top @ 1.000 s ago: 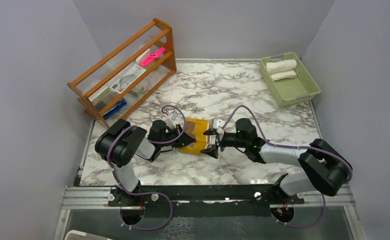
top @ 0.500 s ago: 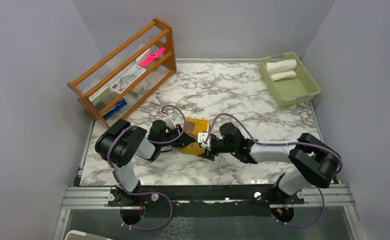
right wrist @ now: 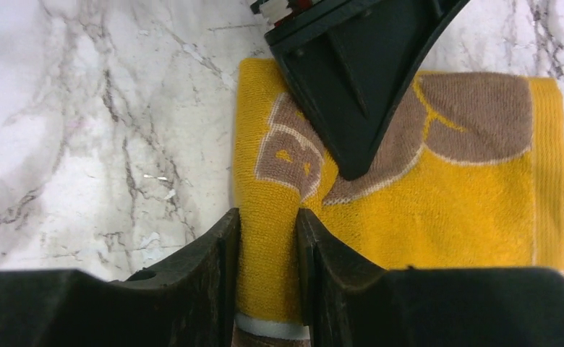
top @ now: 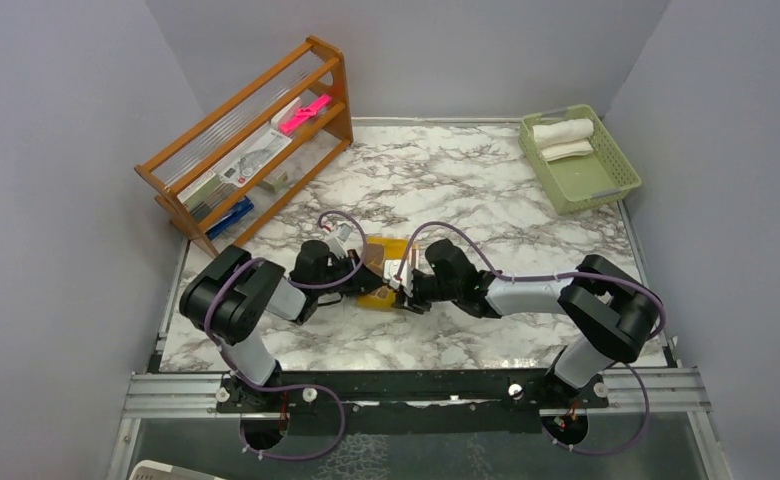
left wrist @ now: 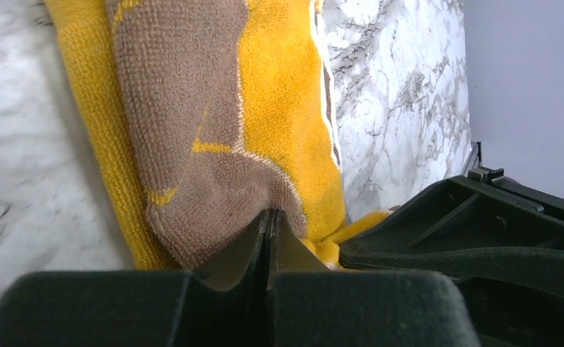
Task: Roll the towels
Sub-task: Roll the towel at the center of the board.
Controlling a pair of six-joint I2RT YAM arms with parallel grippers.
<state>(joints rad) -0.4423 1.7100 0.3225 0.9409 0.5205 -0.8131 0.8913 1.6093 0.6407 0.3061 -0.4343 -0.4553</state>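
Top: yellow towel [top: 384, 268] lies mid-table between my left gripper [top: 364, 280] and right gripper [top: 404, 285]; cream towels in green basket [top: 606, 180] | Left wrist: jaws pressed together, pinching its brown fold | Right wrist: jaws narrowed astride its folded edge [right wrist: 268, 217] | Handling: soft, light, floppy; best gripped at edges.

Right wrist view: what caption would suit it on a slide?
The right claw straddles a fold of the yellow towel on the marble table, while the left claw presses on it from the far side.
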